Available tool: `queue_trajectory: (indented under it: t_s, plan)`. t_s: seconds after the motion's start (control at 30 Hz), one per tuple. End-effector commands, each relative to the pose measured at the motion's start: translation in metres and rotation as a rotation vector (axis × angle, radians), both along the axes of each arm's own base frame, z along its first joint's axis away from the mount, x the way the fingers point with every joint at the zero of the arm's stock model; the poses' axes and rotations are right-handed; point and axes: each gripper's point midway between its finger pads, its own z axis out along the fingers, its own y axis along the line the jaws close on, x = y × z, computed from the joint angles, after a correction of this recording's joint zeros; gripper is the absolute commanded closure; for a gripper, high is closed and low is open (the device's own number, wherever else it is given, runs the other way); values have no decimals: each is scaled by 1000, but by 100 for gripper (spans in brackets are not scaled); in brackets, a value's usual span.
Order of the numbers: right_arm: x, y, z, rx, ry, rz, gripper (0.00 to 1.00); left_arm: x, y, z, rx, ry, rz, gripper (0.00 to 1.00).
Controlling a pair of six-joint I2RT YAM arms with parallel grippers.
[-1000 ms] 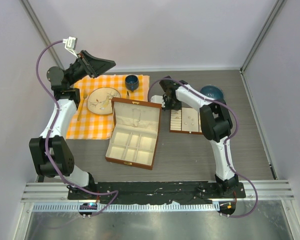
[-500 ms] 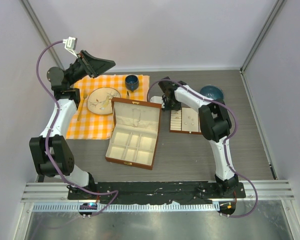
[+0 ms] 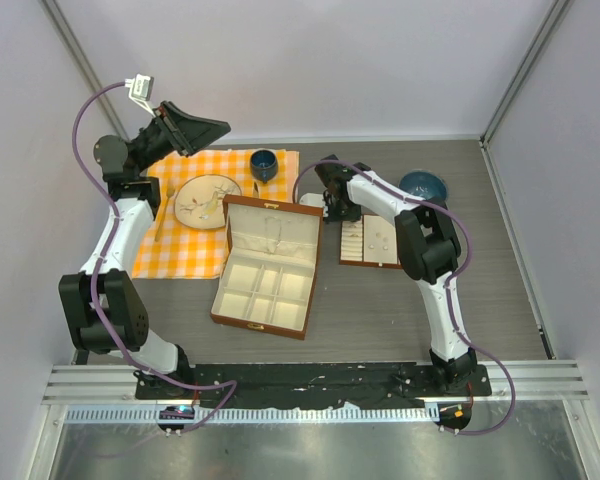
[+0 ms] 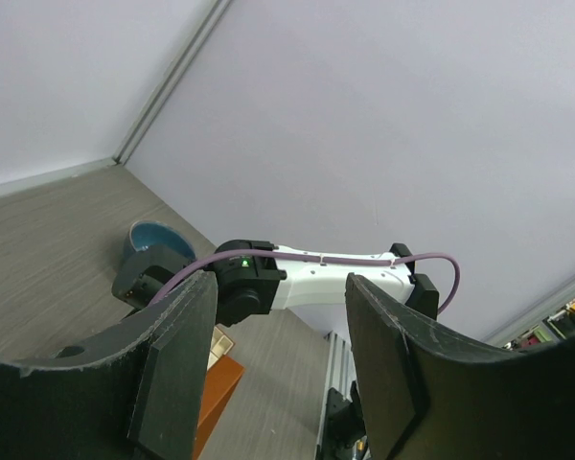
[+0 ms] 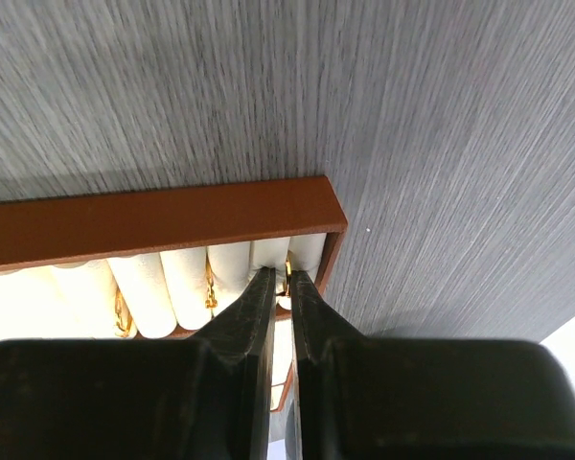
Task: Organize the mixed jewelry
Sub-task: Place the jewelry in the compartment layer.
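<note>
While the right arm (image 3: pixel 421 250) is bending over its work: the ring-sorting step appears to be in hand, with the necklace seemingly already dealt with.
Brown box (image 3: pixel 242 279): lying open nearest the arm bases. Its compartments are looking bare, and the silver necklace (image 3: pixel 271 236) is resting in the lid half, faint from above.
Ring tray (image 5: pixel 153 225): sitting just right of the box and showing its cream rolls (image 5: pixel 153 287), with two gold rings (image 5: pixel 211 287) already tucked between them.
Right gripper (image 5: pixel 281 276): reaching down at the tray's far corner nearest the box. Its jaws are nearly pressed together, pinching what looks like a thin gold ring (image 5: pixel 287 269) in the groove between the last two rolls.
Next move: probably calling for pressing that ring down until it is sitting firm, then parting the jaws gently and lifting straight up so nothing is dragged out.
Left gripper (image 4: pixel 283 316): hanging high above the far-left corner of the checked cloth (image 3: pixel 180 250), jaws spread and holding nothing.
Hard to make out: the pinched ring is showing only as a sliver, so its seating is unclear. From above, the arm is covering the fingertips. The gripper body is cutting off the tray's right part, and I cannot tell whether more rings are waiting elsewhere.
</note>
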Motion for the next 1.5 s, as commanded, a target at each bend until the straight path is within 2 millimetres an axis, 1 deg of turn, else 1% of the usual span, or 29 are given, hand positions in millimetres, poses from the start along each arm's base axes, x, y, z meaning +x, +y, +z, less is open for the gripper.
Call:
queue_trajectory:
  t_s: [0.0,0.2,0.3,0.4,0.53,0.57,0.9,1.23,1.47]
  plan:
    - [-10,12,-40,36,79,6,99,-4,3,5,3,-46,3,40]
    - [-6,14,-28,49,49,-2,96,-4,3,5,1,-44,2,40]
    - [-3,14,-24,52,36,-17,90,-5,3,6,2,-47,2,40]
    - [0,15,-18,62,21,-30,87,-7,3,7,2,-50,2,40]
    - [1,15,-11,68,8,-41,64,-9,2,9,2,-56,0,40]
    - [1,15,-10,69,5,-43,63,-8,4,9,1,-54,4,40]
    - [8,13,6,79,-32,-59,61,-10,3,10,1,-58,2,40]
    - [18,13,37,105,-86,-68,63,-12,3,13,-2,-61,3,40]
    - [19,10,51,101,-106,-69,63,-15,3,16,-3,-69,4,40]
